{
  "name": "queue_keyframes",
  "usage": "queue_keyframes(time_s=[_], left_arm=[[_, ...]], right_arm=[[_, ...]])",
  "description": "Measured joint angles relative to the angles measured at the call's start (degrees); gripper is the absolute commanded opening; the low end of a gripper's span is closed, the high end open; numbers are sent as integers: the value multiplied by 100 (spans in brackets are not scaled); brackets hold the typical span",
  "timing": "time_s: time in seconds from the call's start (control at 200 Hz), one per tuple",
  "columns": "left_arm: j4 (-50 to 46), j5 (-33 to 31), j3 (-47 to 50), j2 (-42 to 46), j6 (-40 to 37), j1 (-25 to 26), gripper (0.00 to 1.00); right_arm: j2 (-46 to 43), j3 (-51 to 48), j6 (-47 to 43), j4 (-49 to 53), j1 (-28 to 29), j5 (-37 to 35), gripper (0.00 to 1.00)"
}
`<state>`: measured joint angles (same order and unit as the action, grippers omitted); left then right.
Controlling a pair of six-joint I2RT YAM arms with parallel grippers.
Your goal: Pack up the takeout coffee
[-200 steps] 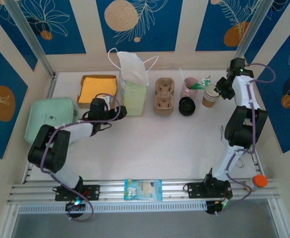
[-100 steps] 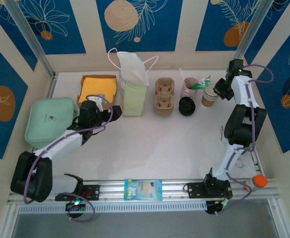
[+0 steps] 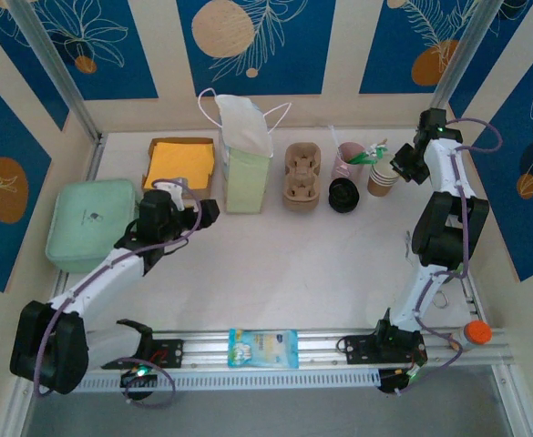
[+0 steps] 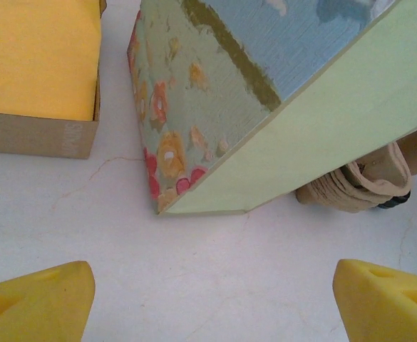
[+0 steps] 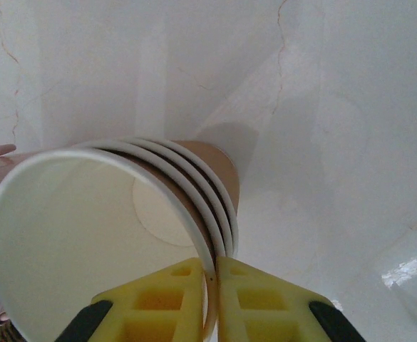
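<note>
**A:** What's the room like?

**B:** A white table (image 3: 293, 259) with thin hairline cracks in its surface. It is closed in by cream walls with blue panels (image 3: 248, 41) printed with pale leaves and orange discs. Slim metal posts rise at the two back corners. A ribbed metal rail (image 3: 357, 344) runs along the near edge, and a small blue-and-white packet (image 3: 262, 348) lies on it.

**A:** And the takeout coffee?

**B:** The takeout coffee (image 3: 343, 194) stands at the back of the table, just right of the pulp cup carrier (image 3: 302, 175) and in front of the pink cup (image 3: 348, 160). From above it is mostly a round black lid (the cup underneath hardly shows). It sits much lower than the pale green paper bag (image 3: 245, 168), which stands upright left of the carrier. The coffee is outside that bag.

**A:** The arms?

**B:** The left end effector (image 4: 212, 281) hangs well above the table in front of the bag's floral side. Its yellow fingers are spread wide with nothing between them. A box of yellow napkins (image 3: 181, 164) is left of the bag, and a mint-green lidded container (image 3: 93, 218) sits nearer the left wall. The right end effector (image 5: 214, 265) is at the stack of paper cups (image 3: 384, 180), right of the coffee. Its fingers (image 5: 169, 288) are pressed together, pinching the stack's cream rim.
</note>
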<state>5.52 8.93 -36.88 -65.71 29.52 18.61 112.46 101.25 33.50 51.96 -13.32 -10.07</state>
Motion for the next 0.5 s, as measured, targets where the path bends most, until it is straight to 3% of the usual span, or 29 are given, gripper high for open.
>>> queue_keyframes(time_s=[0.5], left_arm=[[-229, 2, 0, 243, -70, 0, 87]], right_arm=[[-7, 116, 20, 87, -184, 66, 4]])
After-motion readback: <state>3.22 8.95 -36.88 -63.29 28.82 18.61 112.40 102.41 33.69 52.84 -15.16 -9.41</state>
